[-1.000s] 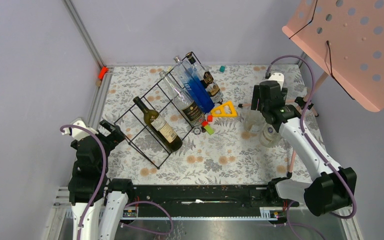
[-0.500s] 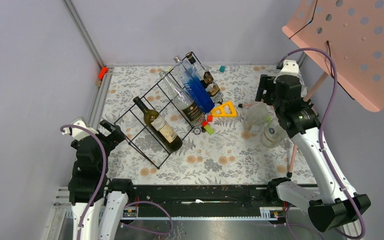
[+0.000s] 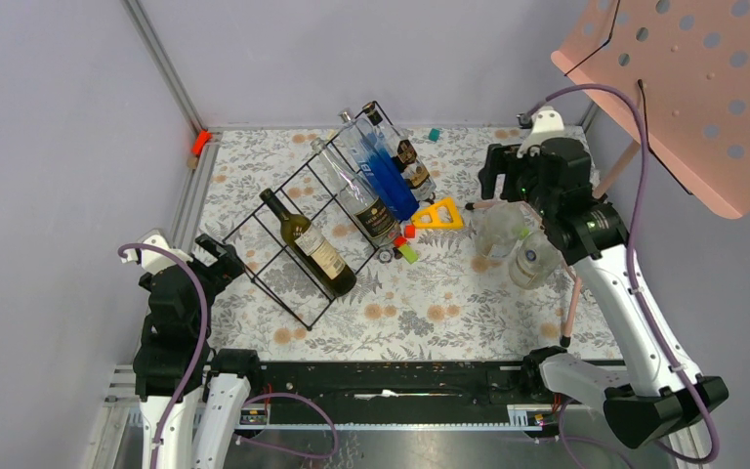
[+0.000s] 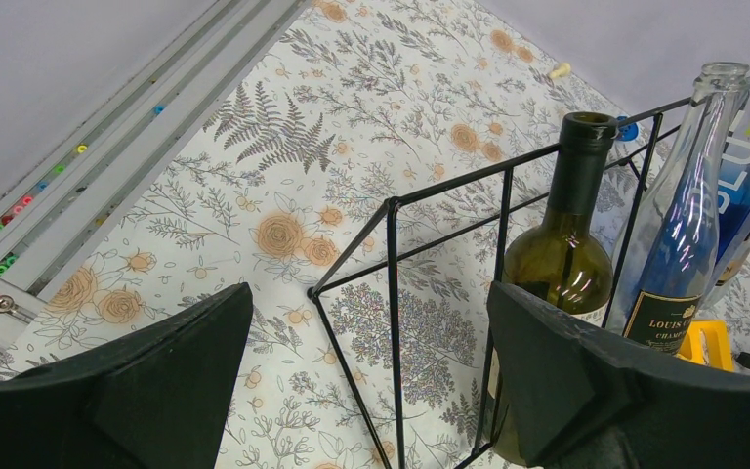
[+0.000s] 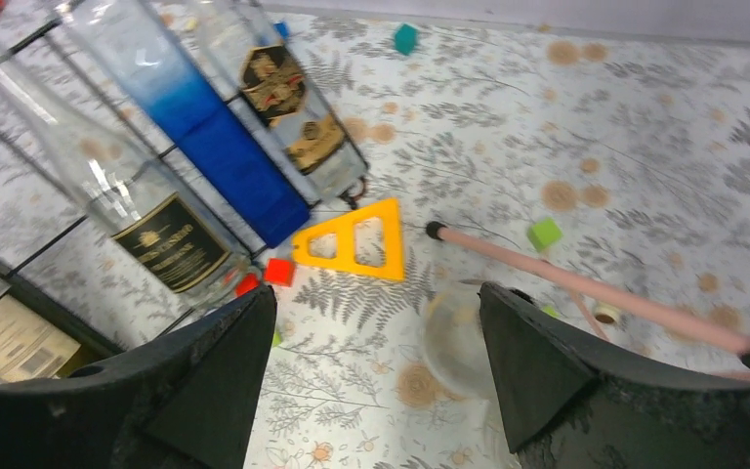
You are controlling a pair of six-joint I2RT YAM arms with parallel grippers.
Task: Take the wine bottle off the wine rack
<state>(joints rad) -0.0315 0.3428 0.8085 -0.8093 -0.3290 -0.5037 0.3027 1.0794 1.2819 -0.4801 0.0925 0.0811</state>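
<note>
Left wrist: L end effector (image 4: 369, 305) agape, wine rack (image 4: 390, 203) corner ahead.

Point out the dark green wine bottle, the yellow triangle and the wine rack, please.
dark green wine bottle (image 3: 311, 244): top external view, middle of its body.
yellow triangle (image 5: 395, 244): right wrist view, its right edge.
wine rack (image 4: 388, 203): left wrist view, a corner where wires meet.

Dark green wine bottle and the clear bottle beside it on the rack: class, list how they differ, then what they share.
The dark green wine bottle has dark glass; the clear bottle is see-through. The green one's label is pale, the clear one's black. The green one lies nearer the left gripper. Both lean on the wine rack, necks uppermost.
</note>
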